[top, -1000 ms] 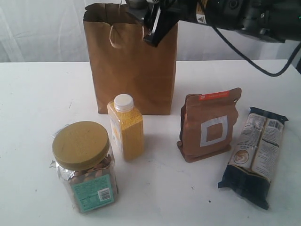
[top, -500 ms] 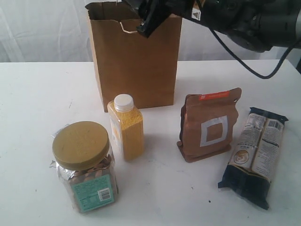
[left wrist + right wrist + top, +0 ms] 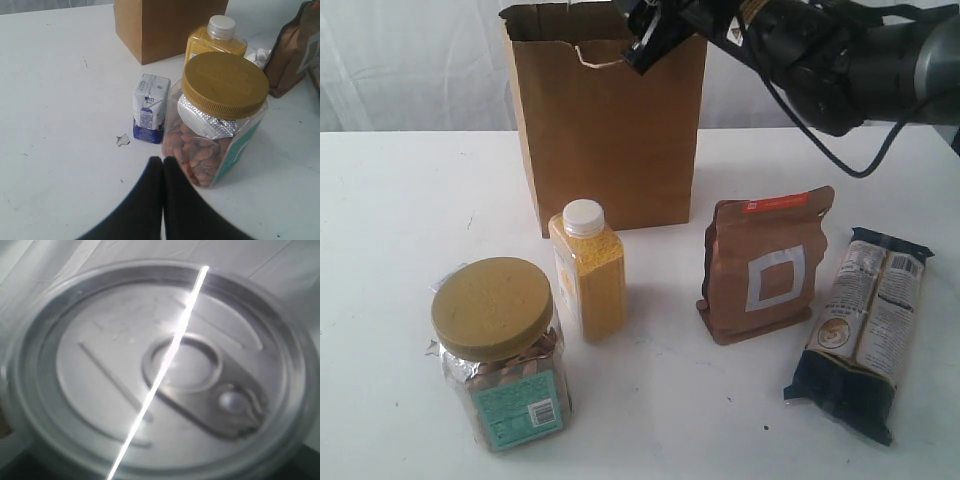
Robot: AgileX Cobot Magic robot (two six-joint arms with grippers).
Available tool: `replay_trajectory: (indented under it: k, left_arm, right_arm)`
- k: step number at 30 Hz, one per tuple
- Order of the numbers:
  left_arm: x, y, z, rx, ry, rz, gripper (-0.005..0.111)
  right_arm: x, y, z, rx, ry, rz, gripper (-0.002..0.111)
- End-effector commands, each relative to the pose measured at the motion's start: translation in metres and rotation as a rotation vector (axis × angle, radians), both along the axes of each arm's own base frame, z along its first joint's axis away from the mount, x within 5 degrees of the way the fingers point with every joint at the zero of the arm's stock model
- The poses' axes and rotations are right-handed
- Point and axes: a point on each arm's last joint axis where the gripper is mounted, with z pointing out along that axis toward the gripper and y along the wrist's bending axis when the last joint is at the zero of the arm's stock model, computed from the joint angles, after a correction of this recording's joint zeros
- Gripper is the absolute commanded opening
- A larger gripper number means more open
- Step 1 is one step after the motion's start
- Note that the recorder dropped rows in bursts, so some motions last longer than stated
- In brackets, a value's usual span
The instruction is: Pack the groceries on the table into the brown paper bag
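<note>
The brown paper bag (image 3: pixel 605 130) stands upright at the back of the table (image 3: pixel 400 220). My right gripper (image 3: pixel 645 40) hangs at the bag's open rim. The right wrist view is filled by the metal lid of the pull-tab can (image 3: pixel 165 370), very close, and the dark fingers show only at the bottom corners. In front stand the yellow-lidded jar (image 3: pixel 500 350), the yellow white-capped bottle (image 3: pixel 588 270), the copper-brown pouch (image 3: pixel 765 265) and the long dark-blue packet (image 3: pixel 860 330). The small white-blue carton (image 3: pixel 150 107) sits beside the jar (image 3: pixel 220 115). My left gripper (image 3: pixel 163 161) is shut and empty, just short of the jar.
A small scrap (image 3: pixel 122 140) lies on the table near the carton. The right arm and its cable (image 3: pixel 830 70) stretch across the upper right above the pouch. A white curtain closes off the back.
The bag has slid back and slightly right. My right gripper has shifted a little at the bag's rim. The groceries on the table have not moved.
</note>
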Motion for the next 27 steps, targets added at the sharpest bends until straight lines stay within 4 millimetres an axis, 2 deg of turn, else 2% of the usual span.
replay_trajectory:
  k: [1, 13, 22, 24, 26, 27]
  left_arm:
    - [0.0, -0.001, -0.002, -0.017, 0.01, 0.0, 0.0]
    - [0.0, -0.001, -0.002, -0.017, 0.01, 0.0, 0.0]
    - [0.0, -0.001, -0.002, -0.017, 0.01, 0.0, 0.0]
    - [0.0, -0.001, -0.002, -0.017, 0.01, 0.0, 0.0]
    - [0.0, -0.001, -0.002, -0.017, 0.01, 0.0, 0.0]
    - [0.0, -0.001, -0.002, -0.017, 0.01, 0.0, 0.0]
  right_arm:
    - [-0.004, -0.001, 0.014, 0.055, -0.081, 0.018, 0.0]
    - [-0.006, -0.002, 0.015, 0.084, -0.061, 0.029, 0.0]
    - [-0.035, -0.014, 0.034, 0.135, -0.048, 0.048, 0.0]
    - [-0.043, -0.017, 0.041, 0.186, -0.014, 0.06, 0.0]
    - [-0.049, -0.026, 0.054, 0.362, 0.173, 0.072, 0.0]
    - [-0.052, -0.031, 0.06, 0.412, 0.211, 0.078, 0.0]
